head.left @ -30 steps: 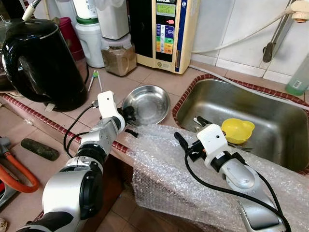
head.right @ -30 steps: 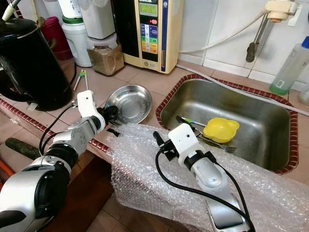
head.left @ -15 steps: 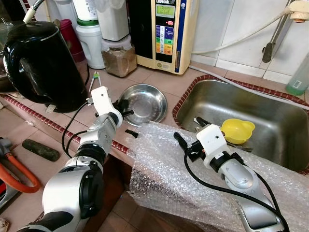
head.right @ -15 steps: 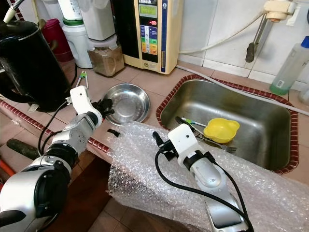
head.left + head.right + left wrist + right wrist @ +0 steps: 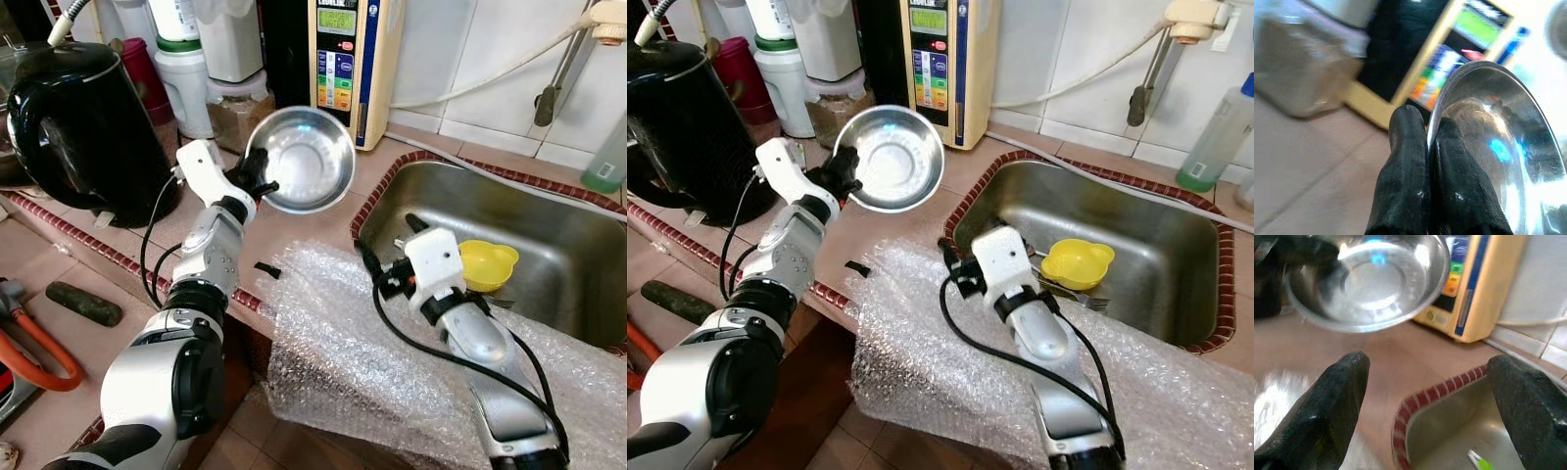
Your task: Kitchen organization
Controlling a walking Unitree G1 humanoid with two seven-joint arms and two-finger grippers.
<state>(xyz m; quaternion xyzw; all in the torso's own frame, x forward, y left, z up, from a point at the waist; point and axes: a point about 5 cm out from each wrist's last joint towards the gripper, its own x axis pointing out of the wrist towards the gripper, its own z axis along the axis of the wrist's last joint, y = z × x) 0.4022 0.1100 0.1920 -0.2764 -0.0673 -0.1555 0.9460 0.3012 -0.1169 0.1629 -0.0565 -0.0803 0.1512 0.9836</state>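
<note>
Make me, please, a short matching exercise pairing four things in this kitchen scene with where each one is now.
Things:
1. steel bowl
2. yellow cup
3. kettle
4. bubble wrap

Places:
A. inside the sink
B. draped over the counter's front edge
C. pinched by its rim in the left gripper, off the counter
D. standing on the counter at the robot's left

Pairs: 1-C, 2-A, 3-D, 4-B

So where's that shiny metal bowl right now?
The steel bowl is lifted off the counter, tilted, pinched at its rim by the left gripper. In the head views it hangs left of the sink, in front of the water purifier.
</note>
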